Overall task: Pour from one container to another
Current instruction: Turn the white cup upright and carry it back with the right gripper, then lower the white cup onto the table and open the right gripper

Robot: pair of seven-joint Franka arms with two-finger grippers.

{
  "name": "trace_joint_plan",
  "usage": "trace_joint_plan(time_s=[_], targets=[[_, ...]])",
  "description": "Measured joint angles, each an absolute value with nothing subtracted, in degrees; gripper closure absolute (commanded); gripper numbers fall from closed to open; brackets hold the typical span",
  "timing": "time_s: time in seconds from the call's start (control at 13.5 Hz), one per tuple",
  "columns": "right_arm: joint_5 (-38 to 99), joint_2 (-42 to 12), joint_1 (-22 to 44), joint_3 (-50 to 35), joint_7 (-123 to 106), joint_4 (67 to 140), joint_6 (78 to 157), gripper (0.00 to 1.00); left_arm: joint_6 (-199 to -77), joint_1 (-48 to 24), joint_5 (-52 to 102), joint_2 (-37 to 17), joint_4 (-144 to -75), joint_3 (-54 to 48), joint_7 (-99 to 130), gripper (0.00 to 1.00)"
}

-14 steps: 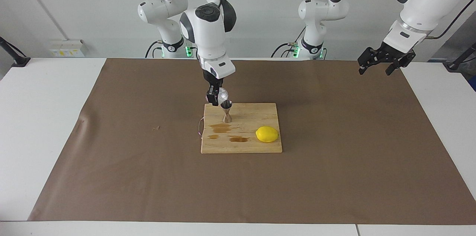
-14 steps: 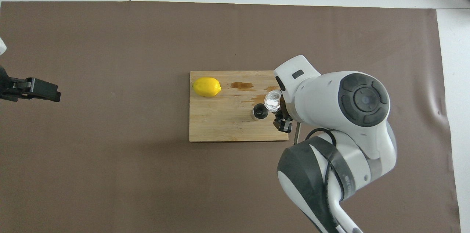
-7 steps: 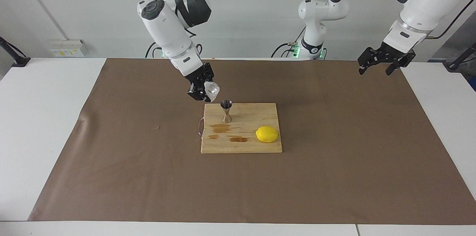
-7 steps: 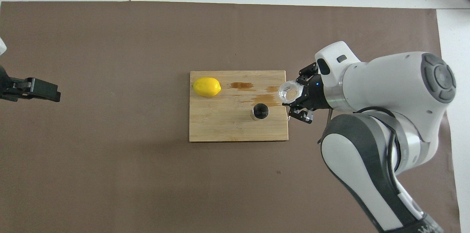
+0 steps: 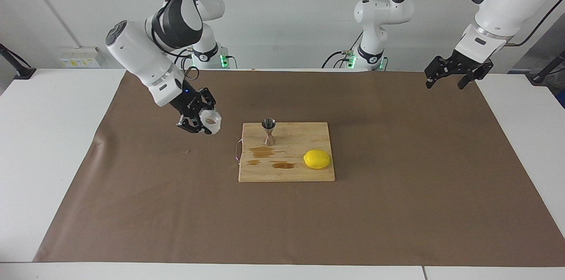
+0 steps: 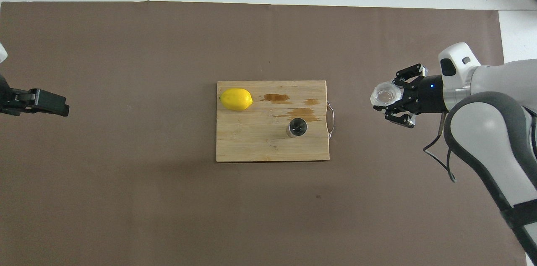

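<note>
Facing view: right end effector (image 5: 204,123) holds glass cup (image 5: 211,122) over mat (image 5: 132,183).

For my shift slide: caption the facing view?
Right gripper holds glass cup over the mat, beside the board with jigger; left arm waits.

A wooden board (image 5: 304,174) is laid in the middle of a brown mat (image 5: 397,209) on a white table (image 5: 44,138). A yellow lemon (image 5: 317,159) is seen on the board. Wet brown spots (image 5: 265,152) are seen on the wood beside the lemon.
</note>
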State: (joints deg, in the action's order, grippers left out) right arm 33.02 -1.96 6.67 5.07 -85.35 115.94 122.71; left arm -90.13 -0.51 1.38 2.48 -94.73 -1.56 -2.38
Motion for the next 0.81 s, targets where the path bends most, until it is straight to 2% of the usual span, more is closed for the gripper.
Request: trace_joint_plan(time_s=[0.44,0.81], targets=[[37.14,-4.97,-0.38,5.06,-103.09,121.87,122.78,0.77,-90.13,-0.51,1.38,2.48,-94.73,-1.58,-2.35,0.0],[45.79,-9.27,-3.38,5.04,-117.06,125.22,128.2,0.77,-91.42,-0.53,1.38,2.49,-94.73,-1.72,-2.33,0.0]])
